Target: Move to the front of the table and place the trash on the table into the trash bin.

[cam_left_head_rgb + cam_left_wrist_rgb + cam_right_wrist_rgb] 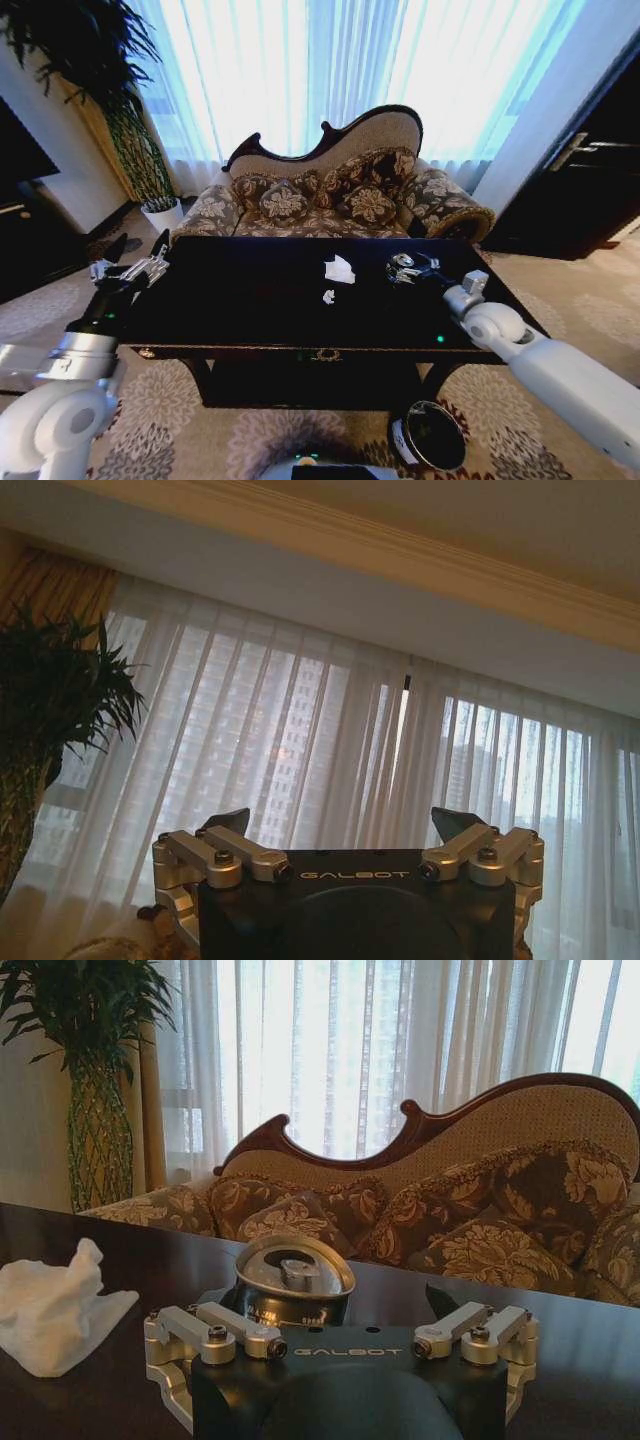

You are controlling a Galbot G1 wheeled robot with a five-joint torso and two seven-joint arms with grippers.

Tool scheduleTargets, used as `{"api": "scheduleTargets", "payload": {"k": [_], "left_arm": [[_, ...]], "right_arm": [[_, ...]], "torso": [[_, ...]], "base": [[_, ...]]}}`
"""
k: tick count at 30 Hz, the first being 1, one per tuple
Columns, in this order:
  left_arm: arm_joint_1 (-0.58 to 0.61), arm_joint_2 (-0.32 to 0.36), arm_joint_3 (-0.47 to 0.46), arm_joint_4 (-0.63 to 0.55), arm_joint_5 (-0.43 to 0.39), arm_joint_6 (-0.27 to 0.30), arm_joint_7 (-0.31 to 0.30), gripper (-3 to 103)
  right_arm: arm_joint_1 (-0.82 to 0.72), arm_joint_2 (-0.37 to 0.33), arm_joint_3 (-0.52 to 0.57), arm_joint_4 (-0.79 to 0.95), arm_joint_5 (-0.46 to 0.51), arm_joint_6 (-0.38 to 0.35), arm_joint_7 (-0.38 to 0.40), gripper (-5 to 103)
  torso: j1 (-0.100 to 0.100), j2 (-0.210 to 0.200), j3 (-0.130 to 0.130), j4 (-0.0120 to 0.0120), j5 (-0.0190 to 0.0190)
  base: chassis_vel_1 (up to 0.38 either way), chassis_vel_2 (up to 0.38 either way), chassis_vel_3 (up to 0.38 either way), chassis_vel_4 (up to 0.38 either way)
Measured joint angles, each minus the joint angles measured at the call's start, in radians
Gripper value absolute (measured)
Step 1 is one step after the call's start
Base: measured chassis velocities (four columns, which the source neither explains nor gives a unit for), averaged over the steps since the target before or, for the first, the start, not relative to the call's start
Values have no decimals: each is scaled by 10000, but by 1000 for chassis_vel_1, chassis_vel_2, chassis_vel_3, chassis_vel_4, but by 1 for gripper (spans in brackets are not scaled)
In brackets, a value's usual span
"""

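The crushed can (293, 1282) stands on the table (250, 300) between the spread right claw (340, 1305).

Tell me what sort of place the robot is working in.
Most likely a living room or hotel lounge: an ornate floral sofa with carved wood trim behind a glossy black table, sheer curtains over tall windows, a potted plant and patterned carpet.

The desk (250, 300) is showing glossy black with a gold ornament at its front edge. The tissue (339, 269) and the paper scrap (328, 296) are showing white. The can (290, 1285) is gleaming dark and silvery. The trash bin (432, 436) is showing black with white on its side.
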Motion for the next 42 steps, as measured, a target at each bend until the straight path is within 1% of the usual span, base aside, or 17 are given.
{"api": "scheduleTargets", "payload": {"k": [8, 9, 11, 14, 16, 21, 23, 26, 28, 30, 31, 33, 35, 37, 39, 41, 42], "left_arm": [[19, 24, -45, -33, -18, 6, 0, 100], [21, 27, -48, -33, -20, 6, 0, 100], [21, 30, -51, -30, -20, 6, -1, 100], [2, 45, -52, 9, -22, 6, -2, 100], [-5, 46, -46, 22, -23, 6, -3, 100], [-43, 74, 5, 61, -23, 6, -4, 100], [-48, 83, 6, 67, -23, 6, -4, 100], [-61, 109, 6, 83, -23, 6, -4, 100], [-63, 110, 7, 86, -24, 7, -4, 100], [-64, 110, 28, 87, -26, 6, -4, 100], [-64, 110, 28, 87, -26, 6, -4, 100], [-66, 110, 35, 87, -27, 7, -4, 100], [-67, 105, 37, 87, -28, 4, -5, 100], [-67, 100, 38, 85, -31, 2, -4, 100], [-65, 89, 39, 75, -39, -2, -4, 100], [-59, 85, 24, 53, -68, -10, -4, 100], [-59, 85, 24, 53, -68, -10, -4, 100]], "right_arm": [[-83, 75, -37, -189, 14, -34, -243, 100], [-103, 85, -47, -230, 16, -25, -304, 101], [-122, 88, -48, -239, 18, -17, -326, 99], [-192, 104, -49, -242, 23, 68, -429, 84], [-212, 111, -48, -233, 25, 83, -442, 84], [-334, 147, 12, -194, 33, 156, -513, 57], [-349, 153, 23, -191, 36, 163, -517, 57], [-429, 190, 78, -173, 46, 273, -601, 41], [-450, 202, 99, -158, 58, 304, -633, 41], [-562, 234, 180, -74, 171, 409, -740, 30], [-562, 234, 180, -74, 171, 409, -740, 30], [-704, 264, 275, 18, 281, 510, -886, 20], [-947, 314, 451, 124, 396, 744, -1274, 9], [-1034, 328, 513, 157, 445, 817, -1421, 9], [-1313, 354, 723, 242, 596, 1033, -1836, 3], [-1841, 382, 1230, 328, 795, 1259, -2379, 3], [-1841, 382, 1230, 328, 795, 1259, -2379, 3]], "torso": [[0, 0, 0, 0, 0], [0, 0, 0, 0, 0], [0, 0, 0, 0, 0], [-1, 0, -1, 0, 0], [0, 0, 0, 0, -1], [0, 0, -1, 0, 0], [-1, 0, 0, 0, -1], [-1, 0, 0, 0, -1], [0, 0, 0, 0, -1], [0, 0, 0, 0, -1], [0, 0, 0, 0, -1], [0, 0, 0, 0, -1], [0, 1, -1, 0, -1], [0, 0, 0, 0, -1], [-1, 0, -1, 1, -1], [-1, 0, 0, 1, -2], [-1, 0, 0, 1, -2]], "base": [[0, 0, 0, 0], [0, 0, 0, 0], [0, 0, 0, 0], [0, 0, 0, 0], [0, 0, 0, 0], [0, 0, 0, 0], [0, 0, 0, 0], [0, 0, 0, 0], [0, 0, 0, 0], [0, 0, 0, 0], [0, 0, 0, 0], [0, 0, 0, 0], [0, 0, 0, 0], [0, 0, 0, 0], [0, 0, 0, 0], [0, 0, 0, 0], [0, 0, 0, 0]]}}
